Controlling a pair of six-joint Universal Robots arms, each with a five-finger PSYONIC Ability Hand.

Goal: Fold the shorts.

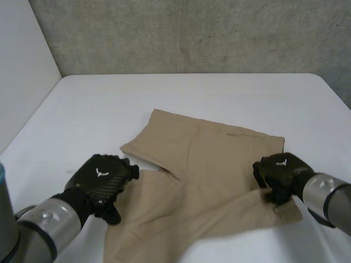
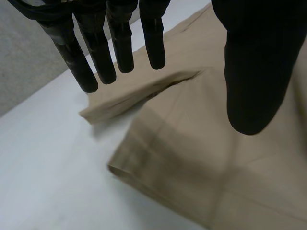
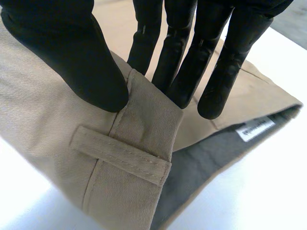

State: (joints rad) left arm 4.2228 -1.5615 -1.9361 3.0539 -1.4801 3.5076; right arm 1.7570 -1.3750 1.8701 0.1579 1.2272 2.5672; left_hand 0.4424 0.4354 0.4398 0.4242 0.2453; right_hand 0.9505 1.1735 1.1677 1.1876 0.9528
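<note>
Head view, and straight to the shorts [image 1: 208,164]: tan, spread flat on the white table [image 1: 192,93], bare tabletop showing on every side of them, waistband at one end, two legs splayed at the other. Over to the right hand [image 1: 279,170] at the shorts' waistband edge, closed on cloth, no doubt about it. Confirmed in the right wrist view: thumb pressed on top of the waistband [image 3: 148,115] just beside a belt loop [image 3: 120,155], fingers [image 3: 182,72] tucked under the same edge, the band pinched between and lifted enough to open up the shorts' grey inside and a small white label [image 3: 254,129]. Now the left hand [image 1: 101,178], hanging above the hem of the shorts' nearer leg. Settled in the left wrist view: fingers straight and spread, thumb held apart, nothing between them, the hem [image 2: 144,163] lying flat below and untouched. So, reading the step: looks like the set-up for the first fold, one end gripped, the other not yet taken. No fold made so far, judging by the lie of the cloth. Next move, at a guess: bring the left hand down onto that near hem and pinch it in the same thumb-over manner, then carry both grips together across the shorts, laying the near half onto the far half. Calls for matched height and pace, or else risks a sag or twist between the two grips.
</note>
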